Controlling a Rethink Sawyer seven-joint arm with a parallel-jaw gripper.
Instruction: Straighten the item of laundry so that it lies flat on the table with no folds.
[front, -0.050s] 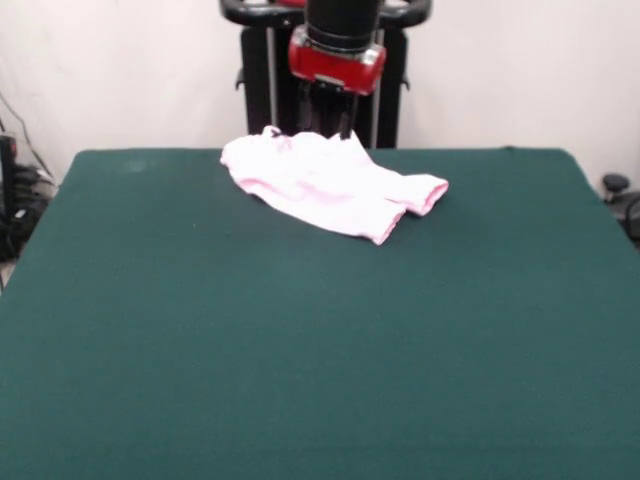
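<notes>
1. Front view: the item of laundry (330, 183), pale pink baby trousers, lies at the far middle of the bench (300, 350), close to its far edge, with most of the green cloth in front of it bare.
2. The tool (325, 122) hangs directly over the garment's far edge. Its tips reach the raised cloth, and it is spread, not pinching; it sits there, I judge, to work the waist end.
3. The trousers' long axis runs from upper left to lower right. The two cuffed legs point right, the nearer one angled toward the viewer; the bunched waist is at left.
4. Folds and overlap remain, so it is not yet flat.
</notes>
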